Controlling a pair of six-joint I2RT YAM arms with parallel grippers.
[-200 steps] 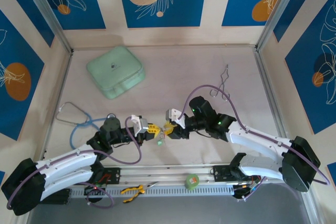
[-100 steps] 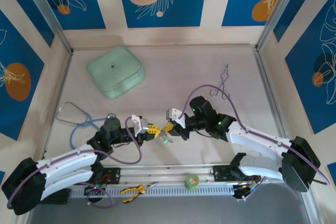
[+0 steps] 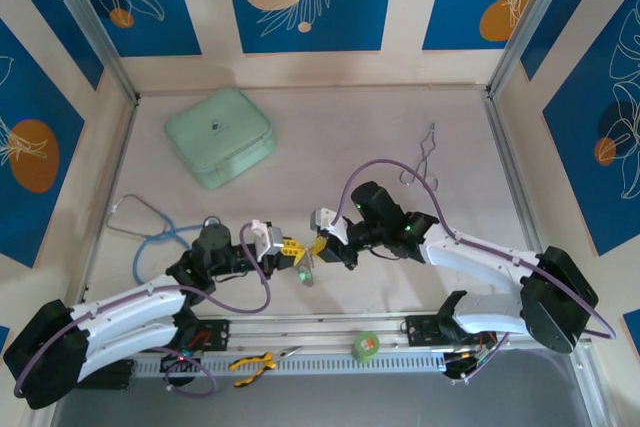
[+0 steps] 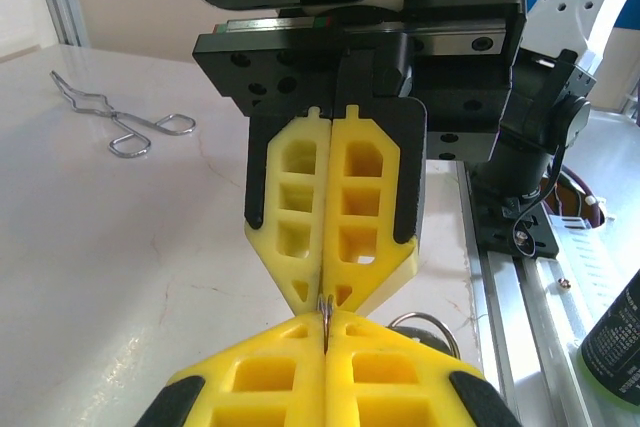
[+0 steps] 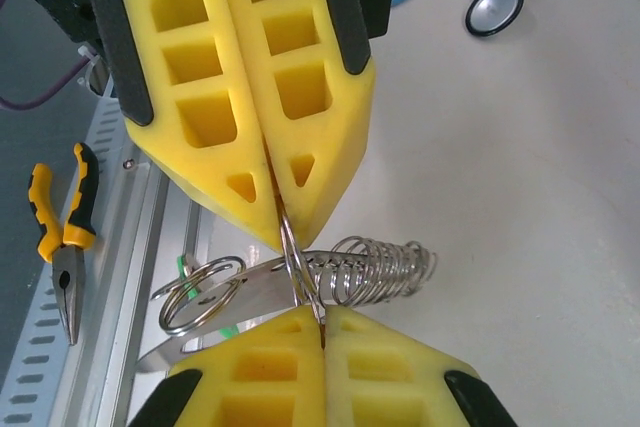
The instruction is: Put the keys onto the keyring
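Two arms meet tip to tip near the middle of the table (image 3: 400, 117) in the top view, the left tool (image 3: 297, 250) and the right tool (image 3: 318, 245) almost touching, with a small green-and-silver bundle, the keys (image 3: 306, 273), just below the point where they meet. A mint-green case (image 3: 220, 135) sits well apart at the far left, a blue stethoscope (image 3: 140, 229) lies beside the left arm, and wire tongs (image 3: 425, 162) rest at the far right. In the left wrist view, the left tool (image 4: 326, 332) has its yellow fingers pressed together on a thin wire of the keyring (image 4: 325, 309), and the right tool (image 4: 323, 292) faces it, likewise closed on that wire. In the right wrist view, the right tool (image 5: 325, 322) pinches one end of the keyring's (image 5: 295, 257) thin loop and the left tool (image 5: 278, 227) pinches the other. A silvery coil (image 5: 375, 272) hangs to one side and small split rings (image 5: 195, 292) to the other, with a flat silver key blade (image 5: 240, 297) between them. Yellow-handled pliers (image 5: 65, 247) lie on the rail beside the table.
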